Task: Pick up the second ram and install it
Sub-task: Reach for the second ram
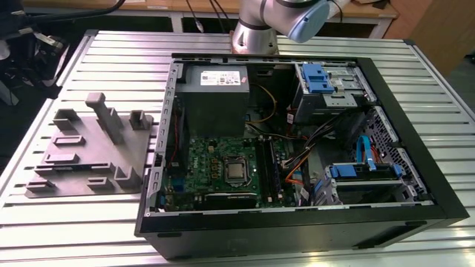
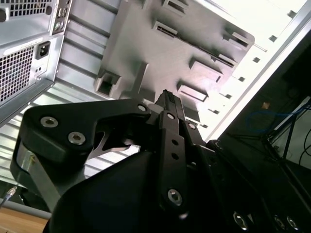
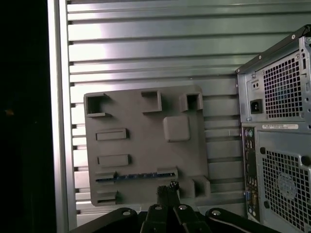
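Ram (image 3: pixel 131 175) on edge, lengthwise in tray (image 3: pixel 146 145) slot

bright overhead light. strong glare on the ribbed counter (image 3: pixel 146 29) in both wrist views. computer case (image 1: pixel 297 231) interior shadowed in the exterior view.

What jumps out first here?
The open black computer tower lies on the slatted metal table, its large green motherboard exposed. At the exterior view's left sits the grey plastic tray with upright blocks; in the first wrist view a long dark blue memory stick sits in one of its slots, with the black gripper, jaws shut, aimed near it.
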Tool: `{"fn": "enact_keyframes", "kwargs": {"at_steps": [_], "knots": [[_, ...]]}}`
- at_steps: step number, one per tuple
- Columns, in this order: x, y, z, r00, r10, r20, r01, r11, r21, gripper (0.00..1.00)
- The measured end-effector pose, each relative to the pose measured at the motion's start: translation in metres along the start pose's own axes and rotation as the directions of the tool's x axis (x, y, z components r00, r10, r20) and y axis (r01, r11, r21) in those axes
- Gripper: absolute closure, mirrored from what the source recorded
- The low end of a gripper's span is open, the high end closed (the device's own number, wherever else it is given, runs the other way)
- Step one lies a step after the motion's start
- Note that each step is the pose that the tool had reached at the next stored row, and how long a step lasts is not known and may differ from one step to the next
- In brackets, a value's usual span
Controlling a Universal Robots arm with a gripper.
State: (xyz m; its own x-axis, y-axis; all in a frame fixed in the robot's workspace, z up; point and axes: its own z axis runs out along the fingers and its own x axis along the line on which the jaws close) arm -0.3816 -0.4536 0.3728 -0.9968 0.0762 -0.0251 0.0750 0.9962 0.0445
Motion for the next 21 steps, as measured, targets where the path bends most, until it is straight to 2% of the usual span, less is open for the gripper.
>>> {"fn": "enact_keyframes", "kwargs": {"at_steps": [10, 21], "knots": [[0.0086, -0.0209, 0.0103, 1.0000, 0.000, -0.0001, 0.000, 1.0000, 0.0001, 0.90], [0.0136, -0.0369, 0.0215, 1.0000, 0.000, -0.0002, 0.000, 1.0000, 0.0001, 0.90]]}}
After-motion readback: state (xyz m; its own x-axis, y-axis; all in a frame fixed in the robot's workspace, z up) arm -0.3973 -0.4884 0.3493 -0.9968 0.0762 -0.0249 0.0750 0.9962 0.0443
